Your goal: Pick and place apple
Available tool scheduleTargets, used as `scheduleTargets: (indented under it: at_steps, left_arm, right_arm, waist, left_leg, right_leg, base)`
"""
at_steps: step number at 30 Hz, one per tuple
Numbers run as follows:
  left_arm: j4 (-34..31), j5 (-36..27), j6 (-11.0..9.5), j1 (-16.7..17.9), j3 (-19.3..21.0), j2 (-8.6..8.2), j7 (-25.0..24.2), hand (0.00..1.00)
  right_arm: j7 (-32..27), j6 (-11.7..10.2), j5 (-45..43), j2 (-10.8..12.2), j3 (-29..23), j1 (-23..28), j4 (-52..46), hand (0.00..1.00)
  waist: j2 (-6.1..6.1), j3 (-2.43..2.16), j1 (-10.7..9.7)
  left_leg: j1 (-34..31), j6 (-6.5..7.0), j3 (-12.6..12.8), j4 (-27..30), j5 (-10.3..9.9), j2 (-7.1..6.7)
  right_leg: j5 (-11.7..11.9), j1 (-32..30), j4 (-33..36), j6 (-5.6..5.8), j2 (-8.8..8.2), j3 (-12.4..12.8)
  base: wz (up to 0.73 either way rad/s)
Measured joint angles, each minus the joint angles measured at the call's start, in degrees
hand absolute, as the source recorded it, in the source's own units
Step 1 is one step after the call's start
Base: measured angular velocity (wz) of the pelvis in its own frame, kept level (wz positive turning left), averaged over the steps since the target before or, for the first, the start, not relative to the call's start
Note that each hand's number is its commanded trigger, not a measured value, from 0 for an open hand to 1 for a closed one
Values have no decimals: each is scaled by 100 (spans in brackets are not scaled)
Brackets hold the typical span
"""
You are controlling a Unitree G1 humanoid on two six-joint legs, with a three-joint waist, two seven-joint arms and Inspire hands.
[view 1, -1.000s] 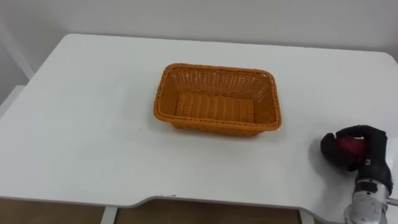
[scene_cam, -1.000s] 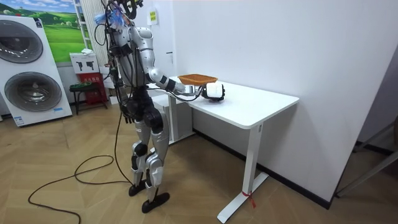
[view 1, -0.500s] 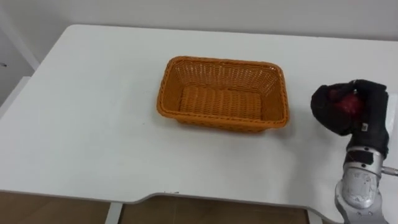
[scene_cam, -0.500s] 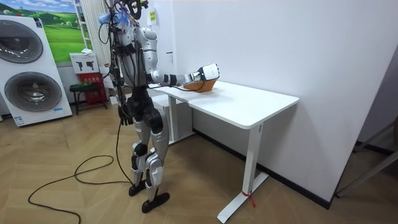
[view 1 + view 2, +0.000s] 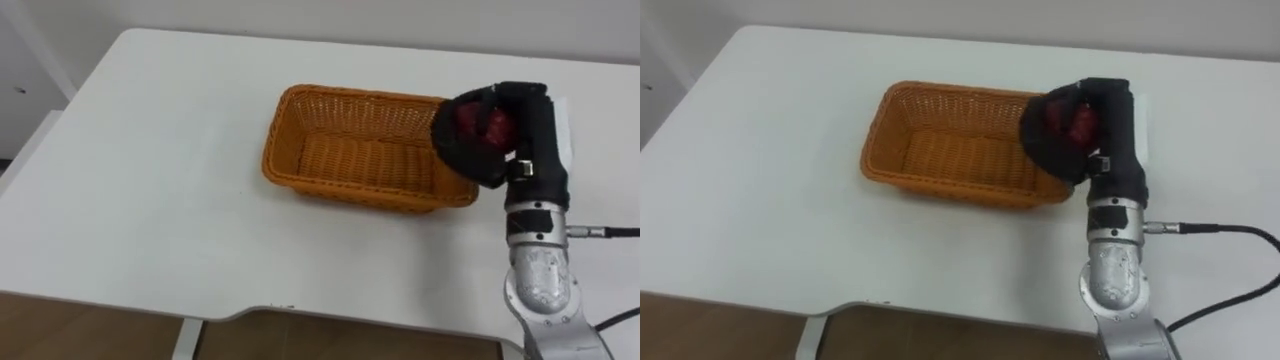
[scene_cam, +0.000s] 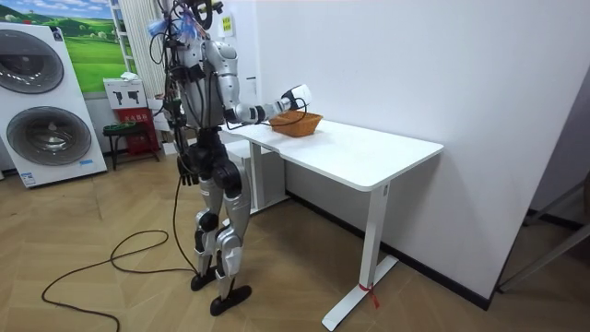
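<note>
The apple [image 5: 484,124], dark red, is in the right hand [image 5: 532,125]. Its black fingers [image 5: 455,145] are curled around the fruit and grasp it, so only a part of the skin is visible between them. The hand holds the apple in the air over the right end of the orange wicker basket [image 5: 290,160], about above the rim there, and not yet inside. The basket has nothing in it and stands near the middle of the white worktop [image 5: 150,200]. I judge that the picking is done and the carrying is nearly done. What is left is to bring the apple a little more over the basket floor, lower it, and loosen the fingers. In the room view the left hand [image 6: 187,171] hangs beside the robot's hip, away from the worktop.
</note>
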Motion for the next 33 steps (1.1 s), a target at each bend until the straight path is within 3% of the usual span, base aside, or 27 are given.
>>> scheduleTargets:
  at_steps: [5,7,9,19,23,29,33]
  left_arm:
    - [-1,-20,74,-110,-209,5,-8,0]
    - [-2,-30,155,-204,-213,2,-10,0]
    - [0,-27,172,-267,-213,-8,-25,0]
    - [-3,-22,189,-272,-209,-10,-167,0]
    - [2,9,234,-249,-147,-9,-166,0]
    - [6,8,239,-157,44,-33,-161,0]
    - [47,9,241,-111,182,-31,-125,0]
  right_arm:
    - [368,23,-154,-11,472,-80,229,0]
    - [553,264,-90,-14,672,-140,430,0]
    - [632,379,-70,1,696,-151,467,0]
    - [679,387,-66,0,682,-537,616,0]
    - [675,387,-140,-5,565,-594,605,0]
    - [592,383,121,-21,-76,-601,591,0]
    - [420,383,119,-39,-509,-595,570,0]
  waist:
    - [-21,24,47]
    - [-68,52,149]
    - [-93,50,202]
    - [-182,61,257]
    - [-167,61,245]
    - [-39,-4,130]
    - [-28,-15,-5]
  left_leg:
    - [-35,-2,-49,3,1,-2]
    - [-44,-5,-54,2,3,1]
    - [-57,-5,-66,2,3,0]
    - [-58,-5,-179,5,3,-7]
    - [-87,-5,-201,7,3,-8]
    - [-75,-1,-244,-4,8,-39]
    - [-23,1,-252,-43,23,-42]
  right_leg:
    - [0,-6,-1,0,0,-30]
    - [0,-21,-1,0,-5,-35]
    - [0,-26,0,0,-10,-82]
    - [0,3,-2,0,-5,-137]
    - [0,-5,-14,0,-13,-221]
    - [1,67,-106,2,-68,-271]
    - [1,94,-97,2,-68,-272]
  base:
    - [6]
    - [0]
    - [3]
    - [5]
    - [3]
    - [4]
    - [0]
